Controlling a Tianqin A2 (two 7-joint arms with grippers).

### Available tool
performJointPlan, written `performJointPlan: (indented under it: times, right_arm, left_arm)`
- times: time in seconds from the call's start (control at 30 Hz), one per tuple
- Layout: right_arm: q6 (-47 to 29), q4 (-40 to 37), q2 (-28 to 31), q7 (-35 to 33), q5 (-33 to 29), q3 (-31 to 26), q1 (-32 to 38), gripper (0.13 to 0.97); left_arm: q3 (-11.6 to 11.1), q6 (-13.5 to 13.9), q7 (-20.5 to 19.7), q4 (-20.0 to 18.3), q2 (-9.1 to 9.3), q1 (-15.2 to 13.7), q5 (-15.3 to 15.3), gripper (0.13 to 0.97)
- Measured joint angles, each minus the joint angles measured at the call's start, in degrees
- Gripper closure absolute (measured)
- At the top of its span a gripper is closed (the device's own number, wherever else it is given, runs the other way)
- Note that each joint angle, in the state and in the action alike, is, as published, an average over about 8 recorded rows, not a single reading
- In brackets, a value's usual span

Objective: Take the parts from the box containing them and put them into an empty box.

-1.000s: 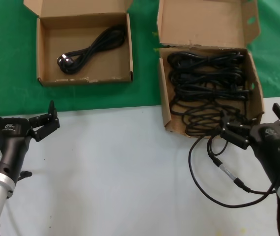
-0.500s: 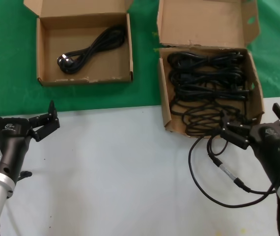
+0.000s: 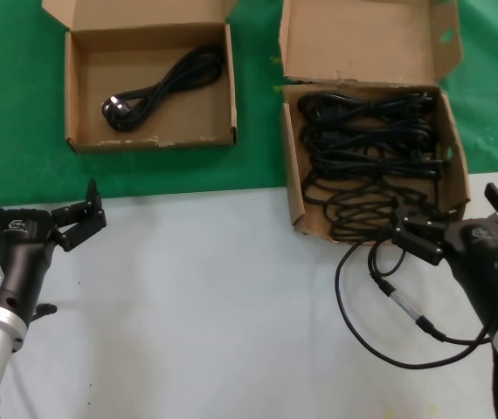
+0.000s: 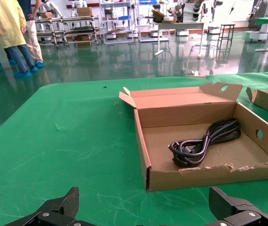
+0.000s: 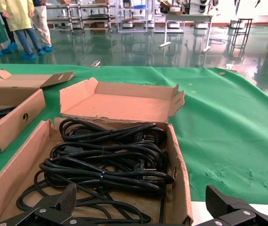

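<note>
Head view shows the right gripper [image 3: 450, 229], fingers spread wide and holding nothing, at the near end of the full box [image 3: 294, 188], where the power cords [image 3: 367, 153] lie tangled. A grab could drag several bundles, or snag the thin cable [image 3: 380, 301] just in front of that box. Well left of it, the shallow box [image 3: 72, 96] holds one cord [image 3: 157, 87], and the left gripper [image 3: 39, 214] waits open.

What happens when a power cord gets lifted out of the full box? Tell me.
Probably floppy: each power cord is a loose looped bundle, so the ends would likely sag. They lie packed together in the full box, so neighbours may snag and drag along. The open right gripper is near the front edge.
</note>
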Motion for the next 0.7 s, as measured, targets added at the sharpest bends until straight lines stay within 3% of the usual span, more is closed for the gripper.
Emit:
performJointPlan:
  times: [0.7]
  right_arm:
    - [0.00,0.00,0.00,0.00,0.00,0.00,0.00,0.129]
  left_arm:
    - [0.00,0.00,0.00,0.00,0.00,0.00,0.00,0.132]
